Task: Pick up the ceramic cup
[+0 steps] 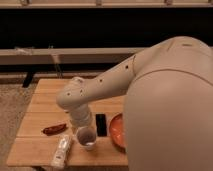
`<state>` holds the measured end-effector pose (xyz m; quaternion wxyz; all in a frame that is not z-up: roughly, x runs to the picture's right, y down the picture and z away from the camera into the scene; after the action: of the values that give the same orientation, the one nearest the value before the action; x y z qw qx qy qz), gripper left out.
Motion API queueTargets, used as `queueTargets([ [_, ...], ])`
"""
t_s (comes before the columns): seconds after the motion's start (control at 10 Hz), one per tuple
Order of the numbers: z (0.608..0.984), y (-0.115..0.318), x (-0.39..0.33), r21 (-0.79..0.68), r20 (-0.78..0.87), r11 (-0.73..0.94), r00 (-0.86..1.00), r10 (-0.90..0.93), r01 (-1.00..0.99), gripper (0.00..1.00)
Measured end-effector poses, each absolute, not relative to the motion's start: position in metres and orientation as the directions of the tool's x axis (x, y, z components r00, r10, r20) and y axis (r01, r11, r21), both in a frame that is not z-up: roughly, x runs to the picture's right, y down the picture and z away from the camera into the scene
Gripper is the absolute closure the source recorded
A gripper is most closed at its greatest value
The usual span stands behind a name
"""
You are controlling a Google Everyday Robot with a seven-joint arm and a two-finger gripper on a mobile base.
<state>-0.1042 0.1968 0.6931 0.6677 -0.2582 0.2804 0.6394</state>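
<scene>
wooden table [45, 107] bears ceramic cup [86, 139] under the pincer [84, 130], red packet [54, 129], white packet [62, 151], black block [101, 124], orange plate [117, 131].

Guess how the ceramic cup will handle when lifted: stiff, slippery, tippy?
The ceramic cup looks rigid with a smooth white surface, so it is probably slippery and could chip if squeezed hard. It stands upright, with a wide rim over a tapering body, so an off-centre nudge might tip it toward the white packet. The gripper is directly above it, over the wooden table.
</scene>
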Motion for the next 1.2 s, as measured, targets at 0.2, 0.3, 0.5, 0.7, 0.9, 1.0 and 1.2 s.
queueTargets([
  [0.2,0.692,0.197,-0.109,0.005,-0.706,0.061,0.040,0.707,-0.998,0.35],
  [0.3,0.688,0.202,-0.118,-0.007,-0.709,0.078,0.061,0.702,-0.997,0.35],
  [0.5,0.681,0.212,-0.137,-0.033,-0.714,0.108,0.100,0.693,-0.994,0.35],
  [0.7,0.680,0.216,-0.147,-0.049,-0.718,0.128,0.124,0.684,-0.991,0.35],
  [0.9,0.683,0.222,-0.149,-0.056,-0.722,0.130,0.130,0.679,-0.990,0.35],
  [1.0,0.687,0.226,-0.147,-0.058,-0.723,0.125,0.128,0.679,-0.990,0.36],
  [1.2,0.692,0.225,-0.146,-0.056,-0.728,0.127,0.127,0.674,-0.990,0.41],
])
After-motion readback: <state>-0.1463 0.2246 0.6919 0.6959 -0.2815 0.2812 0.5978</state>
